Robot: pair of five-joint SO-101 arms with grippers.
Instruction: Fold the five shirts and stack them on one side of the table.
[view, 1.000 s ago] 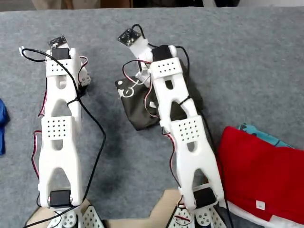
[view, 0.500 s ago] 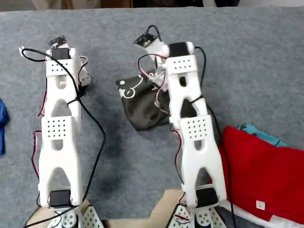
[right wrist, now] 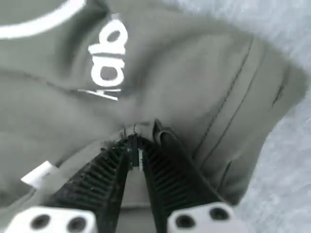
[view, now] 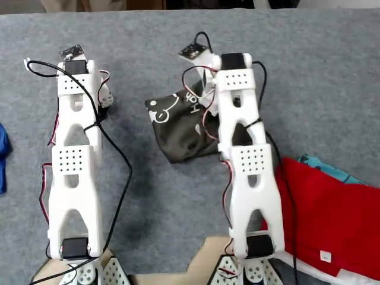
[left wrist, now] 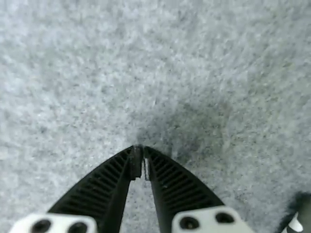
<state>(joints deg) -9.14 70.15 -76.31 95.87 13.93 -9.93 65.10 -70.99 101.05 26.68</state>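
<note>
Sliding rightward, right hand [right wrist: 134,145] clamps dark shirt [view: 178,133]; left hand [left wrist: 140,162] unmoved.

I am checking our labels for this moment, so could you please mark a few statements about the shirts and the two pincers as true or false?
1. The left pincer is shut with nothing in it, over the bare grey table. True.
2. The right pincer is open above the dark shirt. False: it is shut on a fold of that shirt.
3. The red shirt lies on top of a teal shirt. True.
4. The dark shirt lies on the red shirt. False: it lies on the grey table, not on the red one.
</note>
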